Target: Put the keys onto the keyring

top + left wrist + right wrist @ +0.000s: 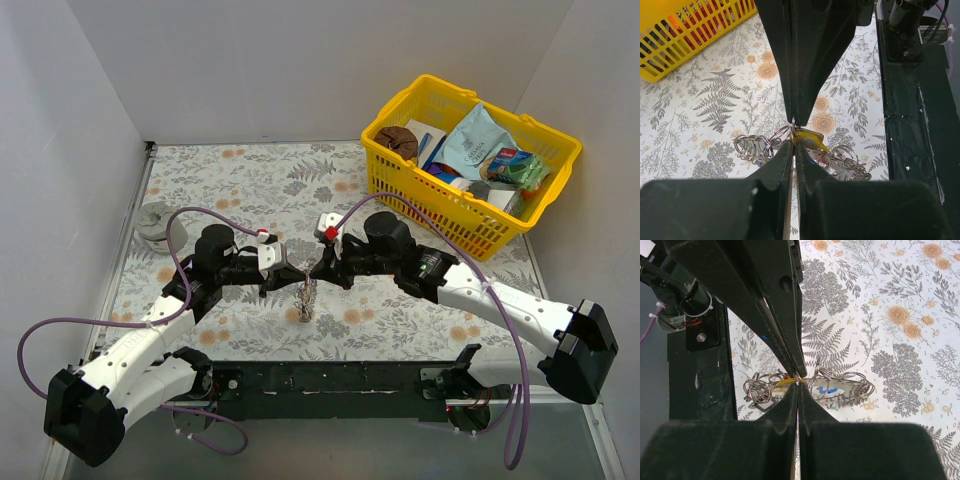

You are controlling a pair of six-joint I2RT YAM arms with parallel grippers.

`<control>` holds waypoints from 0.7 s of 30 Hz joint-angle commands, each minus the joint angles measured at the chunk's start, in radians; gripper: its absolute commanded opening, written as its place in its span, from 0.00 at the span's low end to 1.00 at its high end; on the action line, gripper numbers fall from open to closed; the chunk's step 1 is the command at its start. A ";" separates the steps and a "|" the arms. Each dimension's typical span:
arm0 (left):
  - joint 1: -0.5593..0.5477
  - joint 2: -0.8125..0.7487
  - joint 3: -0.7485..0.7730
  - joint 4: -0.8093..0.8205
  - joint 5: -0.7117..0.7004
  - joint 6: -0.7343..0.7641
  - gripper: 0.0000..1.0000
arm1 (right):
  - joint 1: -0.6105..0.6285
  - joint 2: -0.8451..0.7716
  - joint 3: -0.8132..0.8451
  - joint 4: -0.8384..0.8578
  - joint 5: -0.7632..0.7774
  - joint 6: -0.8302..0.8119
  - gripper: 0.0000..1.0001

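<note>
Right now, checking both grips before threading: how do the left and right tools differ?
The left tool reaches in from the left, the right tool from the right. The left tool's camera shows a yellow key head beside the tips; the right tool's, a blue-marked key. Both are shut, pinching wire of the key bundle.

We see a robotics lab test cell. Plain white walls [300, 60] box in a desk [230, 190] covered with floral cloth. A left arm [130, 350] and a right arm [500, 300] are bolted to a black rail [330, 378] at the bottom. Purple cables [205, 209] loop loose, and a yellow basket [440, 212] of packets sits at upper right.
</note>
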 commanded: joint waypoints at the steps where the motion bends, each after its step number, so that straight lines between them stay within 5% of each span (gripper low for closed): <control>1: -0.003 -0.020 0.022 0.028 0.055 0.012 0.00 | 0.006 0.006 0.050 0.006 0.089 0.022 0.01; 21: -0.003 -0.057 0.012 0.039 0.110 0.034 0.00 | 0.004 0.019 0.066 -0.049 0.221 0.085 0.01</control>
